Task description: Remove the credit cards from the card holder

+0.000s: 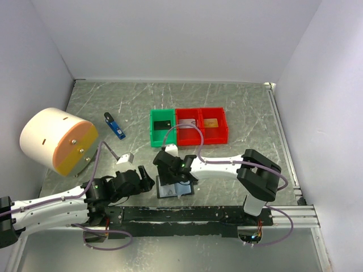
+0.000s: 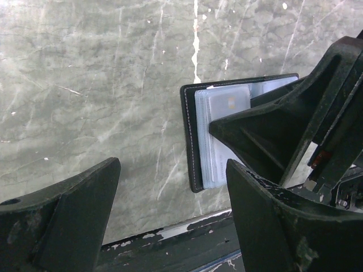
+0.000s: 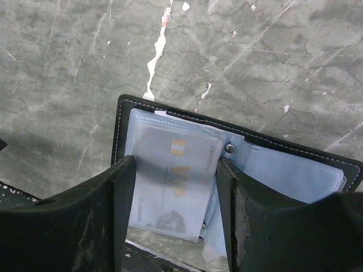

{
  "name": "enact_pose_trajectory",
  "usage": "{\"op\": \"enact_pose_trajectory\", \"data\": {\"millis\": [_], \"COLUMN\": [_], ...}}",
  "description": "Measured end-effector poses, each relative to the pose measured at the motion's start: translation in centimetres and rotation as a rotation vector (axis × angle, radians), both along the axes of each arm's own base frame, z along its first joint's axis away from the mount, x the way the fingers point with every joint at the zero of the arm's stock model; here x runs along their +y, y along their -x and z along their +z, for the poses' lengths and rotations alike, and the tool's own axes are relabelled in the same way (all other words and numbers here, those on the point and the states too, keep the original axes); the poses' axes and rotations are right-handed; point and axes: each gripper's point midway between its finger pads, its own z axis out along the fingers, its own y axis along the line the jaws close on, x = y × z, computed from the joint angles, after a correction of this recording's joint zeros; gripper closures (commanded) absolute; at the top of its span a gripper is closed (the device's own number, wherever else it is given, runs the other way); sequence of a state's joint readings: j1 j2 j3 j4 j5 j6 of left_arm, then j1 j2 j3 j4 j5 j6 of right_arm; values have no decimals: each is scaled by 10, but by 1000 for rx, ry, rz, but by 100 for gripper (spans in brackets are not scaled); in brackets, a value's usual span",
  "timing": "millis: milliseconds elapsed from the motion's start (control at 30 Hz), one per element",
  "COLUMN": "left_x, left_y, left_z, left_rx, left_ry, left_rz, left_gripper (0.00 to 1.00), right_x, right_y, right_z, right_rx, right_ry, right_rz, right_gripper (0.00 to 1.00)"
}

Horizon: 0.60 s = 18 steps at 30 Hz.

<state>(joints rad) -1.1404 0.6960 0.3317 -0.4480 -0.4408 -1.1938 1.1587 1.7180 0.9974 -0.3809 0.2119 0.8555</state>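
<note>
Right end effector (image 3: 176, 165), half open, straddles the silver credit card (image 3: 170, 187) inside the card holder (image 3: 118, 130) to pinch it; left end effector (image 2: 173, 167) hovers wide open, empty.

Table (image 1: 244, 107): we see a grey marbled top | under the right fingers (image 3: 85, 226): card holder (image 3: 283, 173) lying open, flat | beyond them: a green bin (image 1: 152, 129) and two red bins (image 1: 225, 126) touching in a row | beyond the left fingers (image 2: 57, 226): blue-black stick (image 1: 115, 126), white-orange drum (image 1: 54, 141)
</note>
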Motion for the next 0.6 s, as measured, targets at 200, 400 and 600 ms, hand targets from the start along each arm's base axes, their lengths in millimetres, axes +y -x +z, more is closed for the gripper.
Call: {"op": "enact_pose_trajectory", "data": {"millis": [200,400,600], "left_x": [-8,-24,-36], "left_y": [1,2,4], "left_z": [1,8,8], "left_rx": [-3,-20,-23], "left_ry": [6,50,93], "left_rz": [-39,-101,-138], "left_gripper": [13,13,14], "right_x": [-2,-4,-2], "right_y": [-1,-2,-2], "right_z": [2,3,6], "right_rx": [27,66,80], "right_ry": [-93,-174,-201], "right_rz": [-10,-23,-23], "right_gripper": [48,48,34]}}
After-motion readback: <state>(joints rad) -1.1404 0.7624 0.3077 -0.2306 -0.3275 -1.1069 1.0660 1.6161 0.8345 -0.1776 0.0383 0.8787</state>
